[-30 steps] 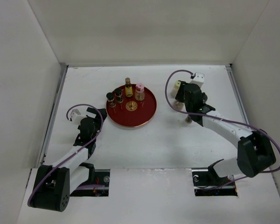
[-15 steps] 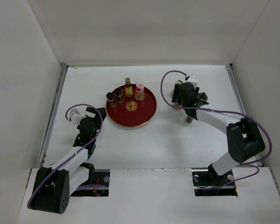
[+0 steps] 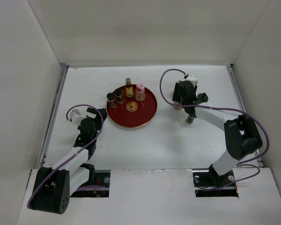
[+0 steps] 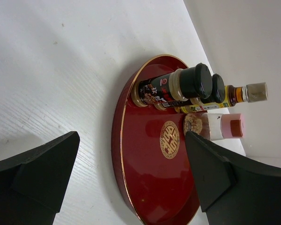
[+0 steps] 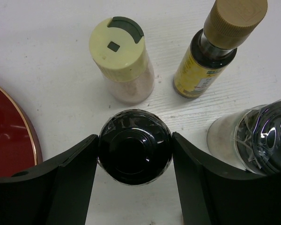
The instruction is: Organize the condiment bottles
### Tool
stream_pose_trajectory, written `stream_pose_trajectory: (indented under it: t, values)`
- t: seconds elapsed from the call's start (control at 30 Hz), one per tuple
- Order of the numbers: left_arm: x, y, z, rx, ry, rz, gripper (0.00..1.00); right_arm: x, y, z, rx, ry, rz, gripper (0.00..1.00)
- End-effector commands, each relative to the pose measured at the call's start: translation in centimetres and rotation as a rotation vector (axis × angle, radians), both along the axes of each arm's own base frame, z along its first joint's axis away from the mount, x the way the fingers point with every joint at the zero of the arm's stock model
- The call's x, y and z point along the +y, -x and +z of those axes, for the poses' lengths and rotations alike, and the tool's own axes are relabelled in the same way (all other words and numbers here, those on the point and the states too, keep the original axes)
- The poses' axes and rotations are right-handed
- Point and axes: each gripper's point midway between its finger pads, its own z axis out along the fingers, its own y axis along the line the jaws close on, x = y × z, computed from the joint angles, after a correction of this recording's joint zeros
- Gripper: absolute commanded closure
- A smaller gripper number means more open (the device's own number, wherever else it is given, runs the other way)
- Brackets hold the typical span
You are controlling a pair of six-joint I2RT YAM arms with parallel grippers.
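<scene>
**A:** What has the right claw point(image 5: 135, 140) got?

**B:** The black-capped bottle point(image 5: 135, 149), standing upright on the surface point(image 5: 47, 61). One finger lies against each side of the round cap. The claw is about half spread, because the cap is wide. From straight above I can't swear how firmly it pinches, but it looks like a grip.

**A:** Why take it by the cap?

**B:** I judge that's the only free hold. A cream-capped jar point(image 5: 119, 49) stands just ahead of the claw, slightly left. An amber bottle point(image 5: 210, 61) stands ahead to the right, and a wrapped jar point(image 5: 253, 136) sits just beside the outside of the right finger. Coming from above keeps the fingers clear of those neighbours.

**A:** Where should it go?

**B:** Probably the red tray point(image 5: 7, 136). Its rim shows off to the claw's left.

**A:** And the left claw point(image 4: 131, 140)?

**B:** It's spread wide with nothing in it, low over the surface. The tray lies straight ahead of it, with four bottles point(image 4: 178, 86) bunched along one side. The rest of the tray is bare, which looks to me like room kept for more.
</scene>
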Motion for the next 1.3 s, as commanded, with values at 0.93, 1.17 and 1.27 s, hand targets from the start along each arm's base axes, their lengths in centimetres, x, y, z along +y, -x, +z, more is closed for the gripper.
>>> stream_pose_trajectory:
  t: [0.93, 1.17, 1.27]
  values:
    - [1.0, -0.1, 1.0, -0.046, 0.01, 0.045, 0.0, 33.7, 4.3, 9.3, -0.246, -0.192, 0.574, 0.44]
    - [0.8, -0.1, 1.1, -0.047, 0.01, 0.037, 0.0, 36.4, 5.6, 6.5, -0.212, -0.17, 0.615, 0.43]
    - [0.6, -0.2, 0.9, -0.041, 0.013, 0.029, 0.0, 36.9, 6.0, 5.4, -0.196, -0.165, 0.619, 0.4]
